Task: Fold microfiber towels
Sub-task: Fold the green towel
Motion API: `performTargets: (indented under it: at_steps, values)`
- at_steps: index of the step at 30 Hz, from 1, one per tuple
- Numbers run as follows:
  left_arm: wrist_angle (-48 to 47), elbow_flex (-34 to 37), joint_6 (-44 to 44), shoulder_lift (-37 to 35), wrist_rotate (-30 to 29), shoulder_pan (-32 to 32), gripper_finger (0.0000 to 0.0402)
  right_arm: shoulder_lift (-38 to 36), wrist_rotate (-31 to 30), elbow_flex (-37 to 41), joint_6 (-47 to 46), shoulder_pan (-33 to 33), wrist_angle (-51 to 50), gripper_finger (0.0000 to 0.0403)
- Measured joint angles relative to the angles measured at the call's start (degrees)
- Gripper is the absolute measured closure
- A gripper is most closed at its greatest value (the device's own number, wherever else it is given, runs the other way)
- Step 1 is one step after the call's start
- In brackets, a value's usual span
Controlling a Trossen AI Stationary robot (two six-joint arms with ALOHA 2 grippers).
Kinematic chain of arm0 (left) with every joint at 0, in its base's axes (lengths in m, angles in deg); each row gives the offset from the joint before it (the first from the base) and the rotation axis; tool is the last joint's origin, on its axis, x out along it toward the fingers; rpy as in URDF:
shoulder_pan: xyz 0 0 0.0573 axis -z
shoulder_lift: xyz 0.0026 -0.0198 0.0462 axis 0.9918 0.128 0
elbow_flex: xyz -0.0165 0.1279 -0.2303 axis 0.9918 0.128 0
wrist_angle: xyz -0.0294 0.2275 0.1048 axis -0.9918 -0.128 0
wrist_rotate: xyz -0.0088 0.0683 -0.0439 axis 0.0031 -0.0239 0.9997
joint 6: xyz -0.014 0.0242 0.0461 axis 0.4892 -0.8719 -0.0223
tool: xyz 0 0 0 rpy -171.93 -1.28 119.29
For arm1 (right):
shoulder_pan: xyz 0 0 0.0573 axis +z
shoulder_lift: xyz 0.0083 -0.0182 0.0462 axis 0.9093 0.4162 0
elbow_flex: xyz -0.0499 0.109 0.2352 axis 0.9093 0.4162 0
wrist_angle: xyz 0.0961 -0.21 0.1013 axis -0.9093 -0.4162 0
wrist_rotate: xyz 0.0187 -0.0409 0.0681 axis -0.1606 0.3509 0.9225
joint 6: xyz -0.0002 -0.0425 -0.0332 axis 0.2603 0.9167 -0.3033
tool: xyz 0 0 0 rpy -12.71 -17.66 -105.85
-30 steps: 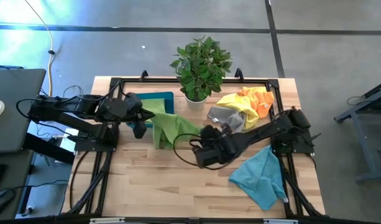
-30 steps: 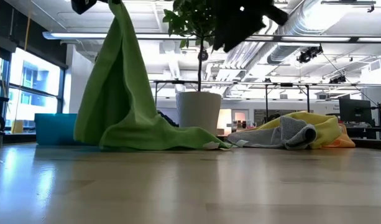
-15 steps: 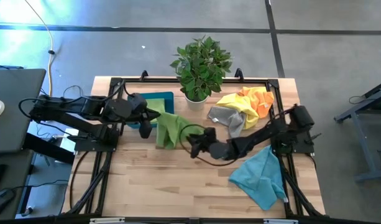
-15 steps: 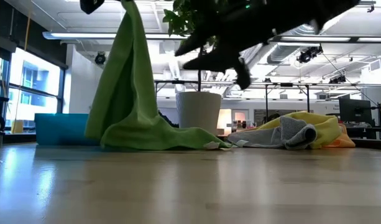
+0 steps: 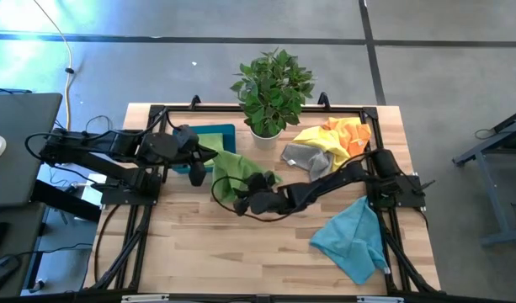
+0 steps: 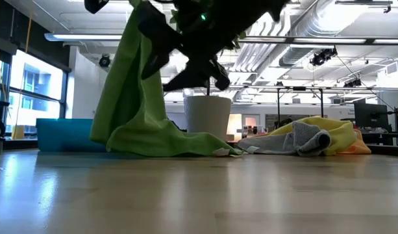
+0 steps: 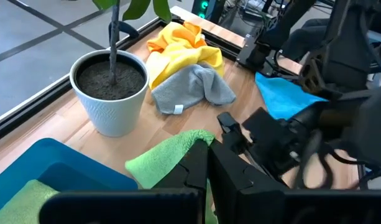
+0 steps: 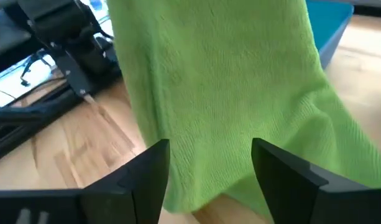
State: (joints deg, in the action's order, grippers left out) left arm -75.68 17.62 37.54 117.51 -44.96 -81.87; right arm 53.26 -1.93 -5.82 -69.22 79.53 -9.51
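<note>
Lifting one lime towel (image 5: 229, 171), left tool (image 5: 209, 156) seemingly pinched; right tool (image 5: 238, 200) spread

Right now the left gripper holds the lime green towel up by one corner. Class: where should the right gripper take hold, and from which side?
Grip the lime green towel on its hanging side edge, below the left gripper, from the table's open middle. It drapes upright with its lower end on the table, so that edge faces the open right gripper.
</note>
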Motion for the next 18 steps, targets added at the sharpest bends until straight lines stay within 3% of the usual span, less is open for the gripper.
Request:
performTargets:
  at_steps: [15,18]
  values:
    - [0.3,0.0,0.9,0.0,2.2,-2.3,0.0401,5.9,-3.8,-4.1,-0.2,-1.1,-0.8,0.0187]
    - [3.1,0.0,0.9,0.0,5.2,-2.3,0.0401,7.1,-3.8,-4.1,-1.4,-1.5,-2.1,0.0187]
